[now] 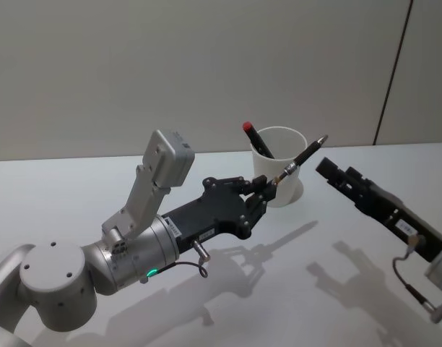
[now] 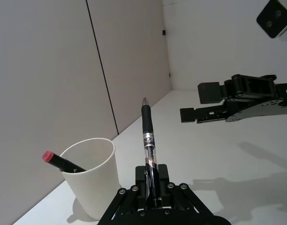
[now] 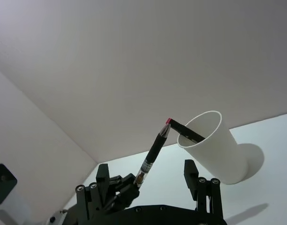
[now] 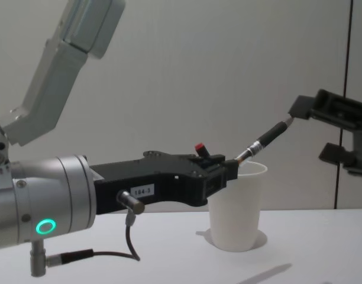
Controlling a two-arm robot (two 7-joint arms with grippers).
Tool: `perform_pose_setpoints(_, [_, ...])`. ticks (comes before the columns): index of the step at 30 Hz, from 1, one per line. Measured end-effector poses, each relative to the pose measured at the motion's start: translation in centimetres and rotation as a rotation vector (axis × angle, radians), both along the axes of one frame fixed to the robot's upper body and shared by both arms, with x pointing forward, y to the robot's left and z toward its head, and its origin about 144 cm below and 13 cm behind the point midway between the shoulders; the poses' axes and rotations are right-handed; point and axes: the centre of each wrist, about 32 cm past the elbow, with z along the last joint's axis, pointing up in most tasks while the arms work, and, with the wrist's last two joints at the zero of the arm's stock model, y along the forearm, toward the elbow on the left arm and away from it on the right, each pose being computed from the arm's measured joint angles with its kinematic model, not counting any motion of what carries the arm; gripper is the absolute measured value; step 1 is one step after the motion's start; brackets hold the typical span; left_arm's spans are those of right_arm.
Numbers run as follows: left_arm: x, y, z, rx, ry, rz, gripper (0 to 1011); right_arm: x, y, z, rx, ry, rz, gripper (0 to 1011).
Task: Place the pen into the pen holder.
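head: high, downward | chest: low, sideways | wrists: close | shared: pen holder [image 1: 289,194]

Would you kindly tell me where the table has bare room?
Free: the table in front of the pen holder, and the stretch to its left. Crowded: its rim, where the left end effector holds the pen near the right end effector.

The cup [image 1: 279,163] is finished in plain white. The pen [image 1: 304,156] is made up of a black grip, a clear barrel and a silver tip. A black marker [image 1: 258,141] is capped in red. The left pincer [image 1: 268,188] and right pincer [image 1: 335,173] are coloured black. The left arm [image 1: 127,253] is cased in silver-grey, with a green ring light [image 1: 153,273]. The desk [image 1: 293,289] is white.
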Motion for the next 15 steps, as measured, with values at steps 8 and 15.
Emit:
perform_pose_setpoints(8, [0.0, 0.0, 0.0, 0.000, 0.000, 0.000, 161, 0.9, 2.0, -0.2, 0.129, 0.100, -0.019, 1001])
perform_pose_setpoints(15, [0.0, 0.0, 0.0, 0.000, 0.000, 0.000, 161, 1.8, 3.6, -0.4, 0.188, 0.147, -0.025, 1001])
